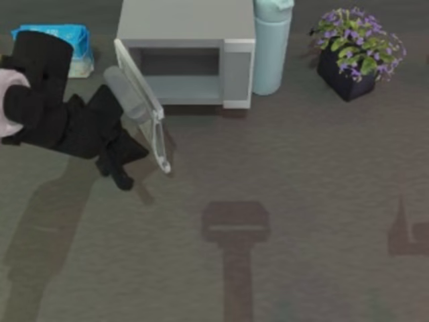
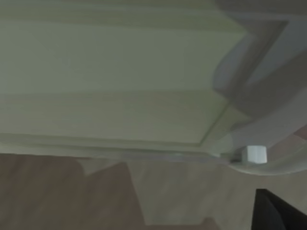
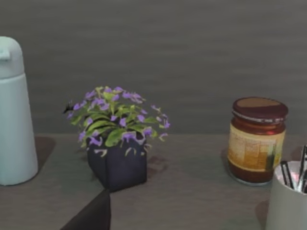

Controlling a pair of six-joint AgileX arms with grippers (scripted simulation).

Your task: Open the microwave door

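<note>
**Door's most of the way open, left arm mid-swing**

Starting at the business end: the left gripper [image 1: 124,176] is sitting right by the outer, handle edge of the microwave door [image 1: 139,100], low on the left side of the bench [image 1: 301,201]. Honestly I can't tell from the top view if the fingers are clamped on the handle or just nudging the panel, they're a dark blob against a dark arm. The left wrist view doesn't settle it either: it's filled with the pale outer face of the door [image 2: 110,81] and a little white stub [image 2: 255,153] near its edge, with only a dark corner of the gripper [image 2: 278,211] showing.

The door itself is swung well out from the microwave [image 1: 184,47], hinged on the left, and the cavity is fully exposed. The microwave sits at the back of the bench with a pale blue bottle [image 1: 271,47] touching its right side and a potted purple plant [image 1: 355,54] further right. A blue pack [image 1: 57,37] lies behind the left arm.

My read: this is the late pulling step. Next move probably needs an arc that follows the hinge, not a straight tug, so contact doesn't slip off the edge.

The right arm isn't visible from above; its wrist camera looks at the plant [image 3: 117,139], a jar [image 3: 256,141] and a cup [image 3: 288,201].
</note>
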